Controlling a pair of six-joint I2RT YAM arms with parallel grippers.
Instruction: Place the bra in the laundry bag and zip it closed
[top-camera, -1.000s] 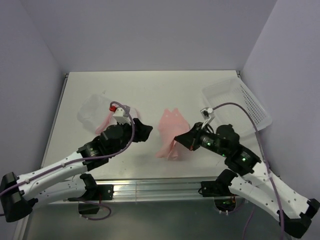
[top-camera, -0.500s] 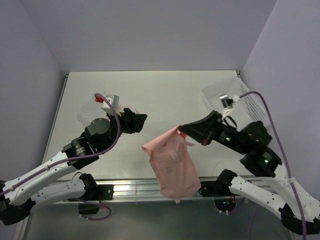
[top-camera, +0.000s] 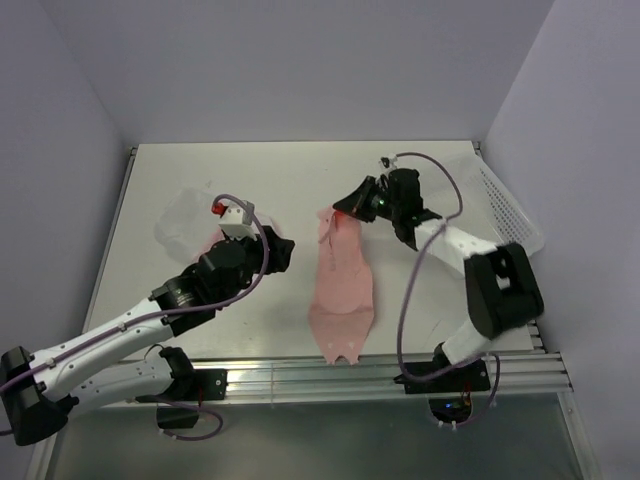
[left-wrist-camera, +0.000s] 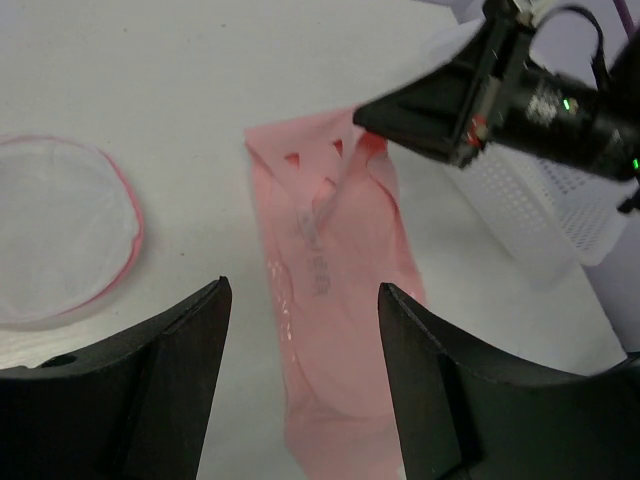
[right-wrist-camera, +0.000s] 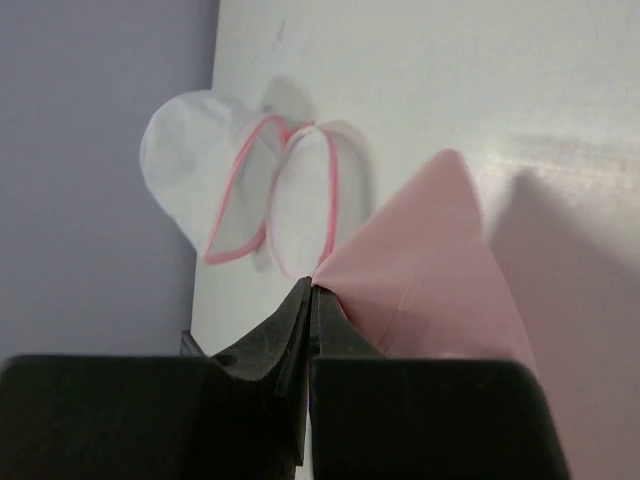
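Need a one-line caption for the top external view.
Right end effector pinches the far end of the bra, laid out lengthwise; open left end effector sits between it and the laundry bag.

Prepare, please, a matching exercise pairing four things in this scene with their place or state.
Things:
1. soft light-pink fabric bra
2. round white mesh laundry bag with pink rim
3. rigid white perforated plastic basket
4. left gripper

States:
A. open, holding nothing
B. far right of the table
C. left side of the table
D. stretched out mid-table, far end pinched by the shut right gripper

Pairs: 1-D, 2-C, 3-B, 4-A.
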